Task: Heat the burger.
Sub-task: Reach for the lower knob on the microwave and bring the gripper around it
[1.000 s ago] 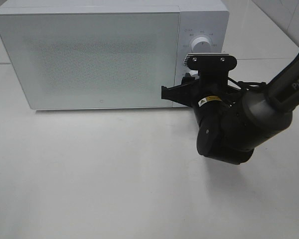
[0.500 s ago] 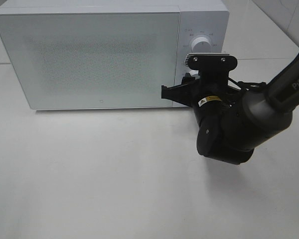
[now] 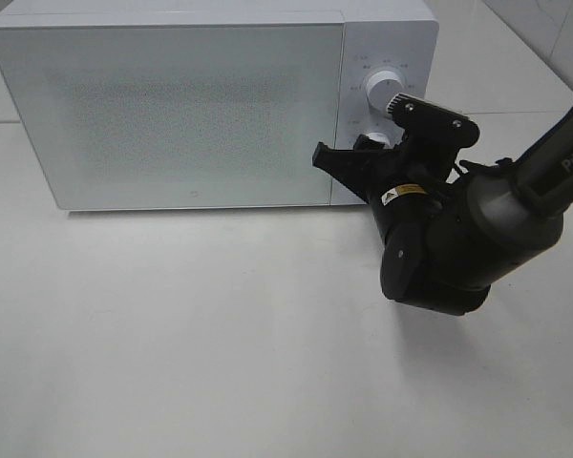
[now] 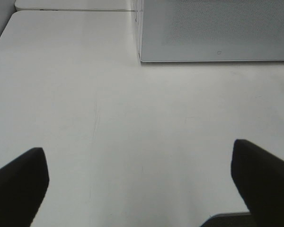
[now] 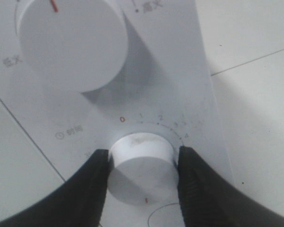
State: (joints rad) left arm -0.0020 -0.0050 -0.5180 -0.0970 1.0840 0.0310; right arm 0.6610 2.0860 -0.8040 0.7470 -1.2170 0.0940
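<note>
I am holding the right gripper [image 5: 143, 161] closed partway on the microwave's lower knob [image 5: 141, 176], one black finger [image 5: 92, 189] pressing each side of the round white dial. The small red mark on the knob's face is pointing to the side away from the printed 0 and the numbers after it. Just beside it on the same white control panel [image 5: 180, 80] the larger upper knob [image 5: 71, 45] is sitting free, with a red line near its rim. From the high camera, the right arm [image 3: 477, 239] is reaching in from the right to the front of the white microwave [image 3: 172, 105], whose frosted door is shut. The left gripper [image 4: 139, 161] is hanging with its jaws spread wide and nothing between them, over the bare white table [image 4: 109, 104], near the microwave's corner. I cannot tell where the burger is: no view is showing it.
</note>
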